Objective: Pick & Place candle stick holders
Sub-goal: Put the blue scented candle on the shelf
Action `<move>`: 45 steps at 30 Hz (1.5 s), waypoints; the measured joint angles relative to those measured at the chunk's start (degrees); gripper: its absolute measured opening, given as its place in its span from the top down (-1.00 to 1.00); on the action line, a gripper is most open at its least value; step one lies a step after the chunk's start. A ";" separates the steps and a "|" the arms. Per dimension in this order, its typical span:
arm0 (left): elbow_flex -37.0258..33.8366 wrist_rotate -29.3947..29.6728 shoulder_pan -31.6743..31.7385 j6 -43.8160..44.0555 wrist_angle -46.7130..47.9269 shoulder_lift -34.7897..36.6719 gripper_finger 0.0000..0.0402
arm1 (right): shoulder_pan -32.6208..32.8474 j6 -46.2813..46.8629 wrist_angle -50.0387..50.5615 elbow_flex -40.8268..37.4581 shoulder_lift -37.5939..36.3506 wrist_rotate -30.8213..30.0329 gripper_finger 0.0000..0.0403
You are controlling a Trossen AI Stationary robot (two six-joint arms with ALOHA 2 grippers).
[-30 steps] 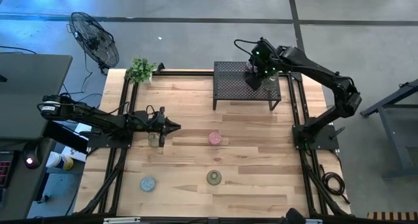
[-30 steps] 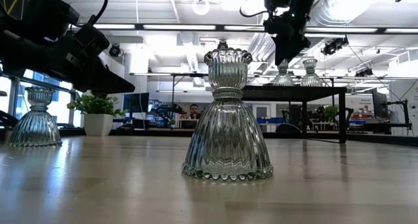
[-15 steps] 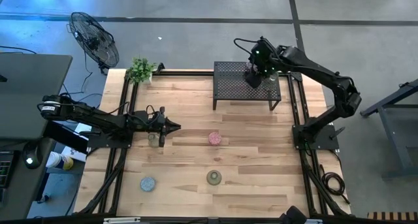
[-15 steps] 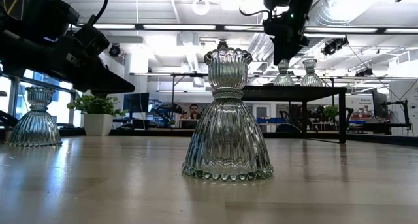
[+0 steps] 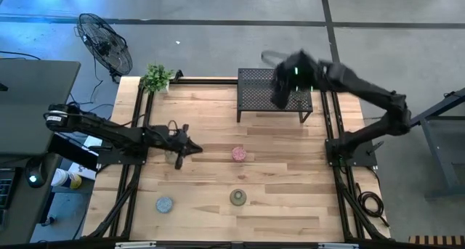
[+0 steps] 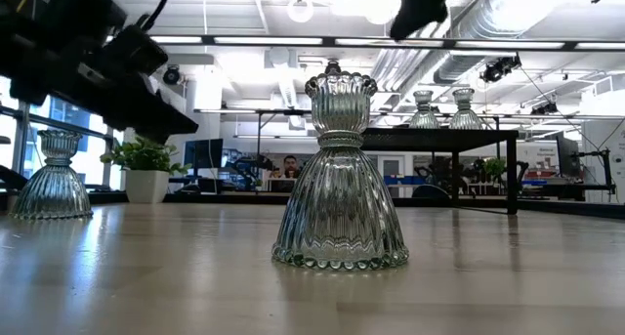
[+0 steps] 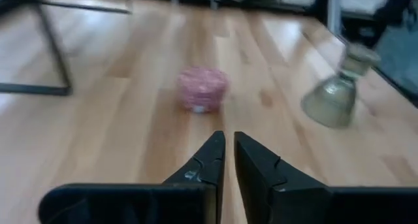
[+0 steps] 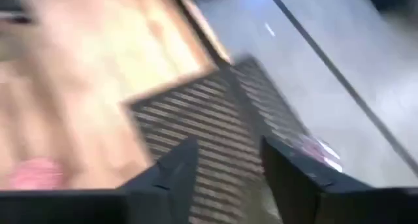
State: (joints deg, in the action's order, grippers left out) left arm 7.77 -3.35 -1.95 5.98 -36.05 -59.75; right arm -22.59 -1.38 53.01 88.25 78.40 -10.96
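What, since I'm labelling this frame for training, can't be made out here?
- High view: the right gripper, motion-blurred above the black mesh rack, hides what stands there.
- High view: the left gripper and its arm cover most of the clear holder.
- Right wrist view: blur; the rack's contents are unreadable.

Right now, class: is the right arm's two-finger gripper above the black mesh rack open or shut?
Open. In the right wrist view the right gripper shows its two dark fingers well apart, with the black mesh rack visible through the gap and nothing held.
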 joint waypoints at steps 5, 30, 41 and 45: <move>12.86 8.47 -10.26 -2.73 24.23 -0.04 0.98 | 13.11 1.35 -18.26 -17.55 -8.72 -3.32 0.86; 49.34 13.28 -54.71 68.09 86.11 -19.71 0.24 | 46.71 2.54 -60.60 -49.95 -15.47 -28.13 0.96; 49.36 13.24 -55.46 71.24 86.35 -25.16 -0.95 | 46.60 1.33 -60.60 -49.95 -15.47 -27.93 0.99; 49.36 13.38 -55.46 70.89 87.01 -27.43 -0.89 | 46.60 1.07 -60.60 -49.95 -15.47 -27.91 0.99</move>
State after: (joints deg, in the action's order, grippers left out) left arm 57.12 10.02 -57.41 76.86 50.96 -87.18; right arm 24.01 -0.32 -7.60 38.30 62.94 -38.87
